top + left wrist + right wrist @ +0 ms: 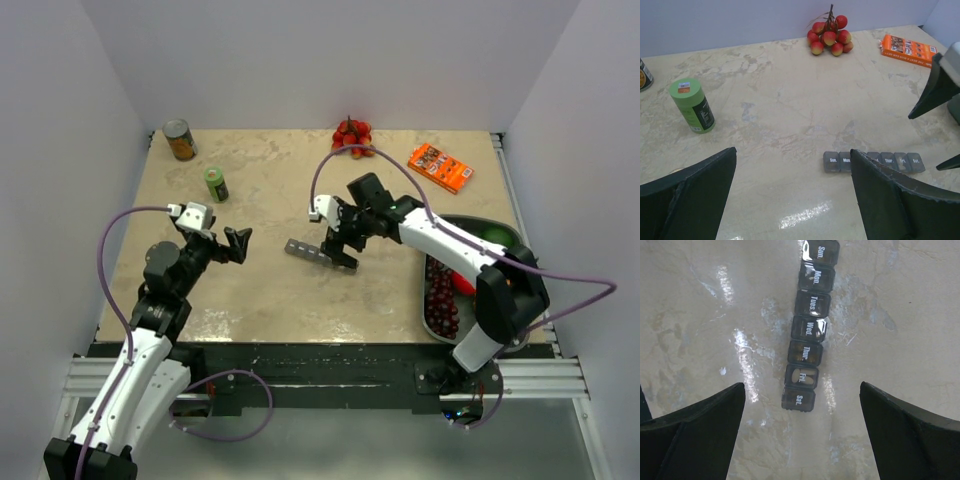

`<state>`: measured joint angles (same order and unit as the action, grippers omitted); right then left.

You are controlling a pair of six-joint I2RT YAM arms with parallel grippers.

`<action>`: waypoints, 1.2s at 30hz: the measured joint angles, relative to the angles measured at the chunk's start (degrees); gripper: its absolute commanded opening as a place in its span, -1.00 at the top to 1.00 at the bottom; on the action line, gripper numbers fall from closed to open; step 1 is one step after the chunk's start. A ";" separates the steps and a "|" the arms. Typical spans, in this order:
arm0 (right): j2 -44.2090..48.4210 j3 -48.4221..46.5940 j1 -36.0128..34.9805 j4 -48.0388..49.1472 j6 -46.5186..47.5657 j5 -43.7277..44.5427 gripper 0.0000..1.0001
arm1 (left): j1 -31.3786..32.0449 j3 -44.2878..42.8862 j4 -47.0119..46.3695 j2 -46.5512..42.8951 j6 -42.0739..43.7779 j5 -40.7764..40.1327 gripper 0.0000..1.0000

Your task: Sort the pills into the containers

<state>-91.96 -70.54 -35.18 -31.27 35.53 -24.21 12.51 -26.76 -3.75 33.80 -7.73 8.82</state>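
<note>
The grey pill-organiser strip (318, 252) lies flat on the beige table, its lids marked Sun. to Sat. In the right wrist view the strip (810, 330) runs away from me, and two pale oval pills (807, 376) show in the Fri. compartment. My right gripper (340, 245) is open and empty, hovering just above the Sat. end of the strip, its jaws wide on either side (801, 385). My left gripper (237, 243) is open and empty, left of the strip. In the left wrist view (793, 150) the strip (840, 162) is partly behind my right finger. No loose pills show.
A green bottle (216, 183) and a tin can (180, 140) stand at the back left. A bunch of red fruit (352, 133) and an orange box (440, 167) lie at the back. A dark tray (430, 318) with red and green fruit sits at the right edge.
</note>
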 measured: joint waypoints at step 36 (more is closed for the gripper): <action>-23.91 -13.25 -8.70 -0.76 -6.54 15.67 0.39 | 0.00 0.00 0.17 1.07 -1.55 0.04 -0.97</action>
<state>-115.87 -83.79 -43.88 -32.03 28.99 -8.54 12.51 -26.76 -3.57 34.87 -9.28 8.86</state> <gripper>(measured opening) 0.416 0.990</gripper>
